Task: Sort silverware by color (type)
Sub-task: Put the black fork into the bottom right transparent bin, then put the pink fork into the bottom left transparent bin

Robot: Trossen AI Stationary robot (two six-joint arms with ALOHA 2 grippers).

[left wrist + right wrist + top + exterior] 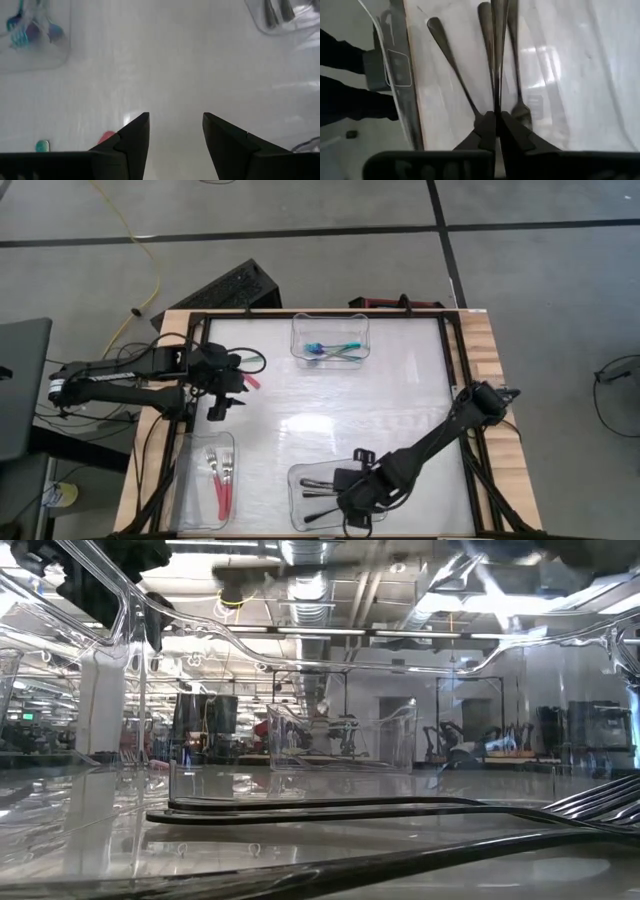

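1. Right gripper: over the near-right clear bin, fingers pressed together on the handle of a black fork; other black forks lie in that bin.
2. Near-left bin: holds the red-handled forks.
3. Left gripper: at the table's left side, fingers spread, holding nothing; a red fork and a teal fork lie just beside it.
4. Far bin: holds the teal-blue forks.
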